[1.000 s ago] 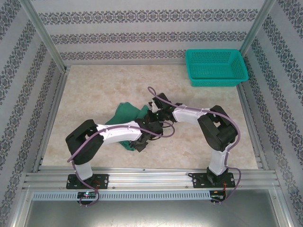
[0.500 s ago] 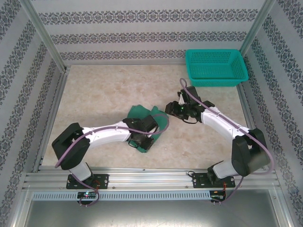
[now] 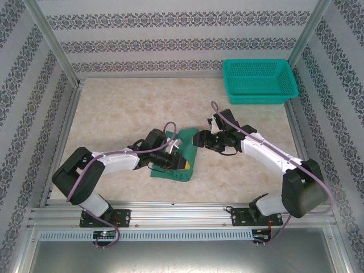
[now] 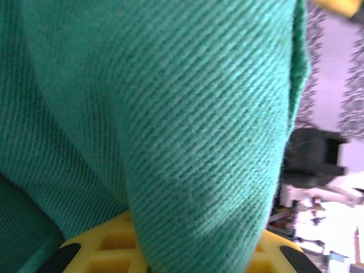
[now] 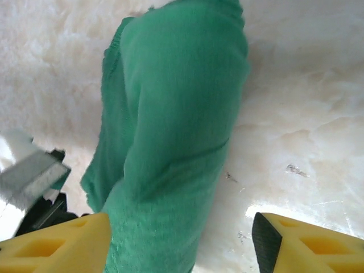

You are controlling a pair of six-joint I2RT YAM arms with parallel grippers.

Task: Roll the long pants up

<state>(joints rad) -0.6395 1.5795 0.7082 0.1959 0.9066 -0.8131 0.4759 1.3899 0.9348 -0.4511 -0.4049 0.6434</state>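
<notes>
Item: long pants (image 3: 187,142), bunched bundle, centre of table (image 3: 114,114). Left gripper (image 3: 179,161): clamped on a fold. Right gripper (image 5: 182,222): jaws apart, just right of bundle, holding nothing. Risk: 1-sided hold; roll may slacken and unfurl.

No text, label, brand, number or sign can be read on any surface in these views.
</notes>
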